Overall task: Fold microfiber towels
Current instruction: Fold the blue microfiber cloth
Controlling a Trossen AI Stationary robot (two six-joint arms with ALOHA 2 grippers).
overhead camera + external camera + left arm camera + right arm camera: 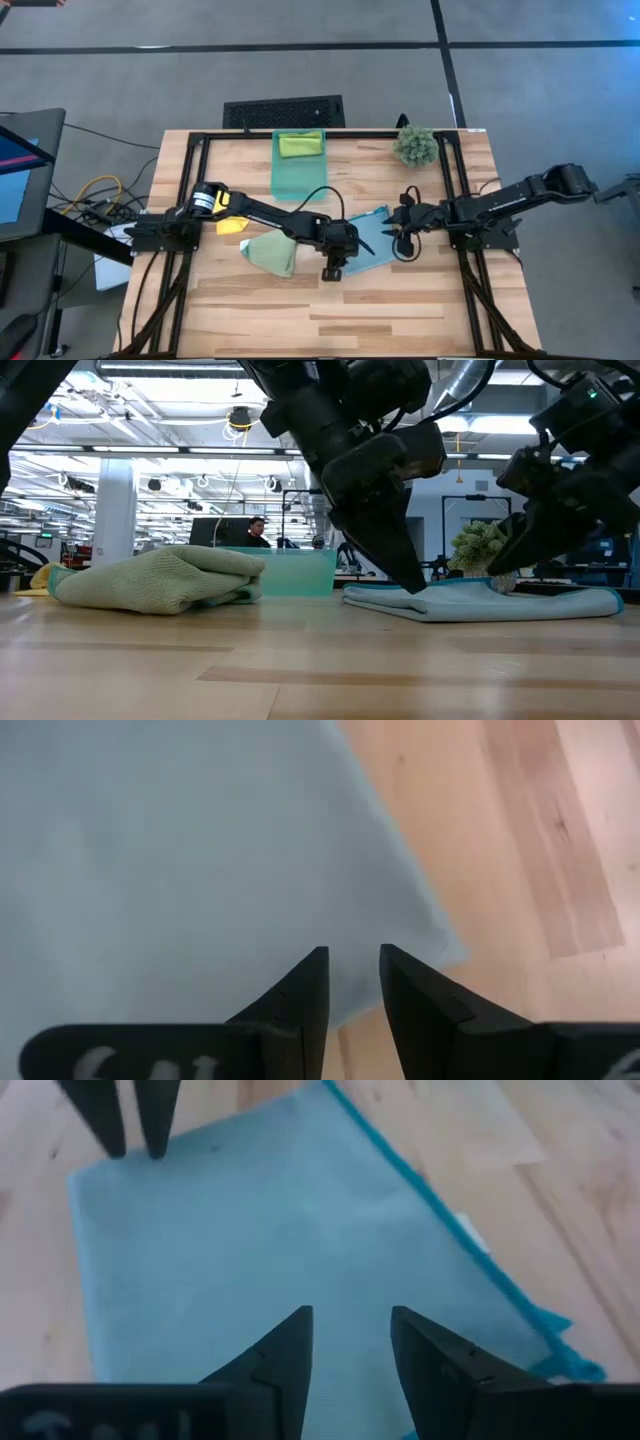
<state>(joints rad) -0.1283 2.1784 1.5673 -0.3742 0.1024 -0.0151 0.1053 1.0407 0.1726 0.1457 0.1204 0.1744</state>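
Note:
A light blue towel (372, 228) lies flat and folded on the table's middle; it also shows in the low view (530, 602). My left gripper (338, 250) points down over the towel's near-left corner (430, 945), fingers a little apart, tips at the cloth (415, 588). My right gripper (403, 228) is open just above the towel's right part (270, 1230). A pale green towel (270, 252) lies bunched on the table. A yellow towel (232, 225) lies partly under my left arm. A lime green towel (300, 144) lies in the teal bin (298, 178). My left gripper comes from above, pointing down, with its fingertips (150, 1145) at the blue towel's surface close to the near-left corner. I cannot tell whether they touch the cloth. The towel lies flat on the table.
A small spiky green plant (414, 145) stands at the far right, close behind my right arm. The bin stands at the far middle. Bare wood (330, 310) stretches along the near side of the table.

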